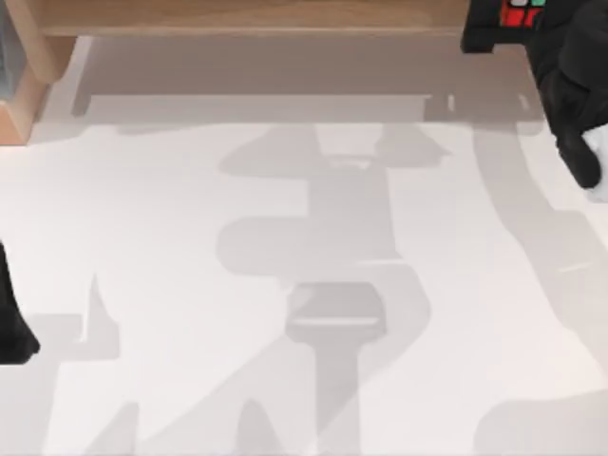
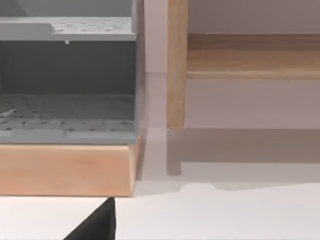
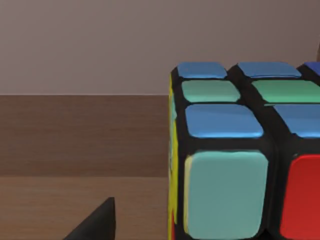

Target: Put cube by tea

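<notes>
Spanning the scene: the white table (image 1: 285, 285) takes up most of the top view, crossed by grey arm shadows.
Shelf: a wooden shelf (image 1: 247, 17) runs along the table's 12 o'clock edge; the right wrist view shows its brown board (image 3: 75, 135) against a plain wall.
Side unit: a wood-framed rack (image 2: 65, 167) with grey perforated trays (image 2: 65, 107) stands at the table's 10 to 11 o'clock corner, seen close in the left wrist view beside a wooden post (image 2: 176, 65).
Right arm: black, entering at about 1 to 2 o'clock in the top view, reaching toward the shelf.
Right gripper (image 1: 494, 33): at about 1 o'clock, at the shelf; one dark fingertip (image 3: 97, 225) shows in its wrist view. I cannot tell how wide its fingers stand or whether they hold the cube.
Left arm (image 1: 14, 323): parked at the table's 9 o'clock edge; a dark fingertip (image 2: 95, 225) shows in its wrist view, its opening not readable.
Cube (image 1: 521, 11): at about 1 o'clock, at the shelf next to the right gripper; blue and green stickers face up, and the right wrist view shows blue, green, red and yellow stickers in a black frame (image 3: 235, 150).
Writing: no readable brand, label or text on the cube, shelf or rack.
</notes>
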Robot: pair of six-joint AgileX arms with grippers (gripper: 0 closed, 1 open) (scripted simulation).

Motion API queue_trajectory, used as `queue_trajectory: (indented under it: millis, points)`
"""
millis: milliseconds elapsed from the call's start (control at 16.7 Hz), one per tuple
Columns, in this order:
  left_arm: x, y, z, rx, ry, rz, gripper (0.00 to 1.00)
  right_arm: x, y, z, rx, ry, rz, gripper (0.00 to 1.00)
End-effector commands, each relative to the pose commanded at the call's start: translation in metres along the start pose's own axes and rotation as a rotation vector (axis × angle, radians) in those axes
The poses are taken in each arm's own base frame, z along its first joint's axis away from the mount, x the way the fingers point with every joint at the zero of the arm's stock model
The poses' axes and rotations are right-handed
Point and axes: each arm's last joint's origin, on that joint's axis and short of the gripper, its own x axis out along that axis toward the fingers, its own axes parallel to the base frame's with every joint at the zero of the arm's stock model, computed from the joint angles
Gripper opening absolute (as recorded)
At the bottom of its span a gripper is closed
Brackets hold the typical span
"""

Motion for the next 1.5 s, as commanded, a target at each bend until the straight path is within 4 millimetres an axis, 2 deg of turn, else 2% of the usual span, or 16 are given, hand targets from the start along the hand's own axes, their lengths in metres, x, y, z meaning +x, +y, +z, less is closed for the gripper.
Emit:
queue_trajectory:
  millis: [60,840,1500]
  points:
    - [0.0,0.0,0.0,0.0,0.0,0.0,1.0,0.0,0.0,0.0,0.0,0.0,0.0,1.0]
    - [0.0,0.0,0.0,0.0,0.0,0.0,1.0,0.0,0.0,0.0,0.0,0.0,0.0,0.02]
    - [0.0,0.0,0.0,0.0,0.0,0.0,1.0,-0.0005,0.0012,0.0036,0.002,-0.001,0.003,0.0]
